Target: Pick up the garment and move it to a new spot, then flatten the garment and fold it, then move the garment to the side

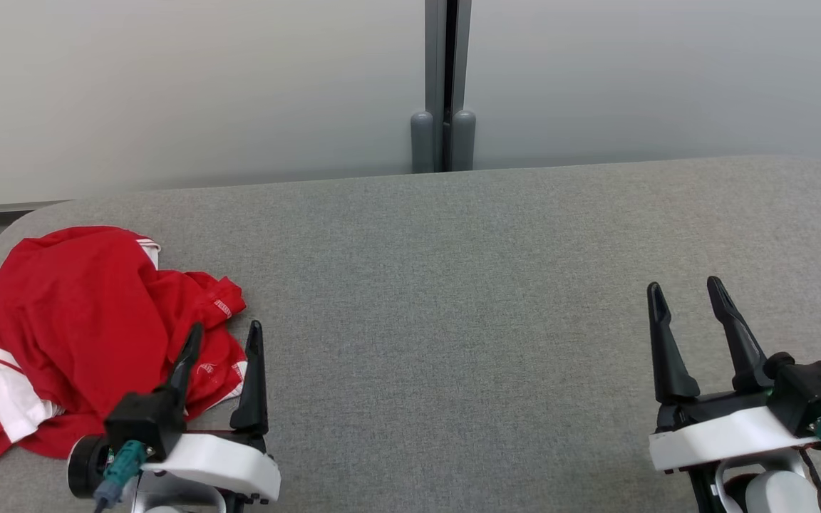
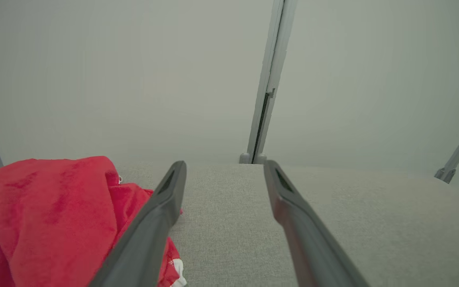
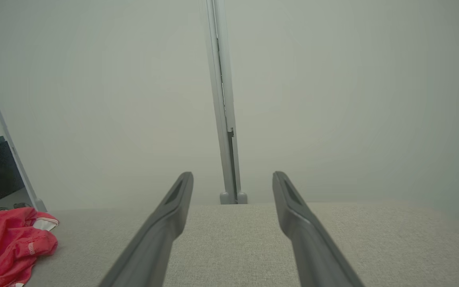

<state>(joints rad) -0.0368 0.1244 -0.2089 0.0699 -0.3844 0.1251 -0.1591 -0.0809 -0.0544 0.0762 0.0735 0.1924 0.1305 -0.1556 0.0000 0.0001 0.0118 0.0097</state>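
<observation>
My left gripper hovers jaws spread at the edge of the crumpled red garment on the table's left end, poised, I judge, to grab it, while my right gripper waits spread and empty.

Even, soft light; hazy wrist views

Grey fabric tabletop, pale wall panels behind, grey vertical post between them.

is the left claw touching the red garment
No. In the head and left wrist views one finger of the left claw overlaps the red garment, but the claw hovers above it.
</observation>
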